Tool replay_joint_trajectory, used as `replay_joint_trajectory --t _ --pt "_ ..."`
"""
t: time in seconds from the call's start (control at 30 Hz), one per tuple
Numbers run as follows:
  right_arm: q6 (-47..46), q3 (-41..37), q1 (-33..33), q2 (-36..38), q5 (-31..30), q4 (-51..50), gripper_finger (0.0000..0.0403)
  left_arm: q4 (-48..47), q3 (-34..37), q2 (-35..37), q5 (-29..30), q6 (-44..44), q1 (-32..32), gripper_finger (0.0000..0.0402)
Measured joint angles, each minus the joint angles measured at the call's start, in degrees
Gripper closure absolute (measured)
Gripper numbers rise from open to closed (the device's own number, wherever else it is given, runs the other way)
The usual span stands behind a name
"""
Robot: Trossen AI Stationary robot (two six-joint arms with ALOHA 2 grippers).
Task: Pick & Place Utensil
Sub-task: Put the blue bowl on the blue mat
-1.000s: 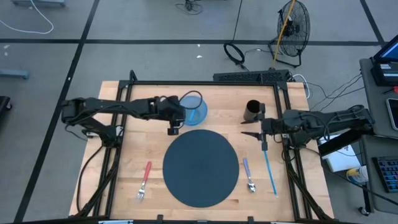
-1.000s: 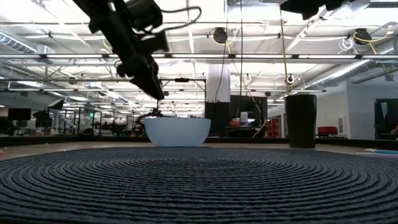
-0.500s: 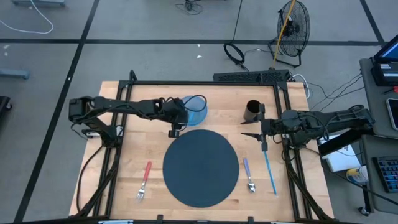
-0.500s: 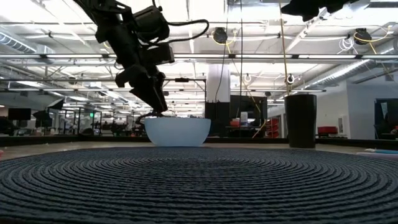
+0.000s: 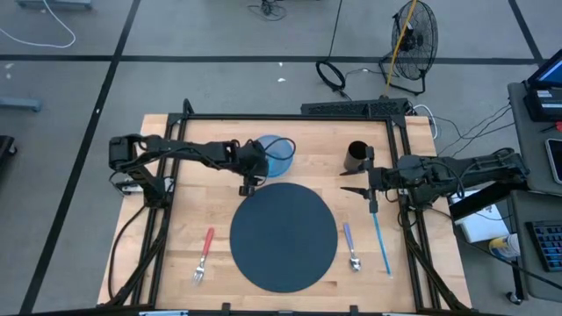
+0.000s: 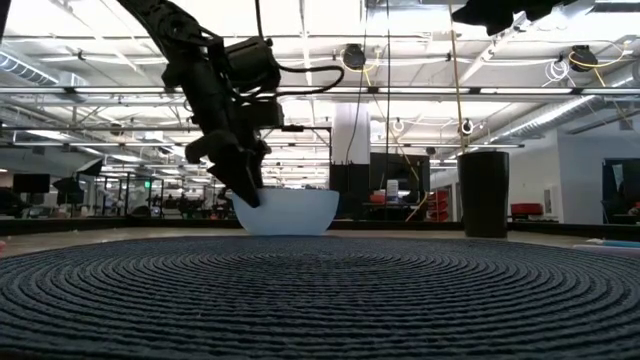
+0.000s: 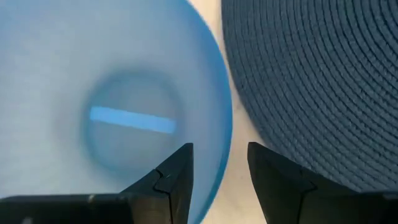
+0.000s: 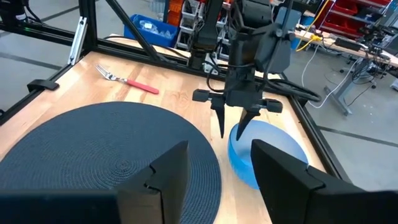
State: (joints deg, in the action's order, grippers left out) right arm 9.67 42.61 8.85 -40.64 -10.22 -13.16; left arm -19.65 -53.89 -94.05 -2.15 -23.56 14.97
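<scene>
A light-blue bowl [image 5: 279, 151] stands at the table's far middle, just beyond a round dark woven placemat [image 5: 284, 235]. My left gripper [image 7: 221, 158] is open and points steeply down at the bowl's near-left rim [image 7: 227, 124], one finger over the inside and one outside; no touch shows. A red-handled fork [image 5: 204, 253] lies left of the placemat. A spoon [image 5: 351, 247] and a thin blue utensil [image 5: 383, 244] lie to its right. My right gripper [image 8: 214, 186] hangs open above the table's right side, pointing toward the bowl.
A dark cup [image 5: 356, 156] stands at the far right, close to my right gripper. A black metal frame [image 5: 290, 117] runs around the table's edges. Bare wood lies between the fork and the placemat.
My left gripper has come down toward the bowl, from well above its rim to rim height, tipping steeper as it sank. Its fingers stay apart.
</scene>
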Motion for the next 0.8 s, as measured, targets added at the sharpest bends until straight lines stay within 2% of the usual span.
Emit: replay_joint_trajectory --t 0.27,0.67,0.8 --pt "0.00 0.00 0.00 0.00 0.00 0.01 0.0238 0.13 0.00 0.03 2.68 0.10 0.87 0.0253" --pt "0.00 0.00 0.01 0.00 0.00 -0.01 0.0238 0.02 0.00 0.03 2.68 -0.09 0.89 0.0371" --pt "0.00 0.00 0.01 0.00 0.00 0.00 0.0238 -0.25 0.04 0.03 2.71 -0.27 0.89 0.0394"
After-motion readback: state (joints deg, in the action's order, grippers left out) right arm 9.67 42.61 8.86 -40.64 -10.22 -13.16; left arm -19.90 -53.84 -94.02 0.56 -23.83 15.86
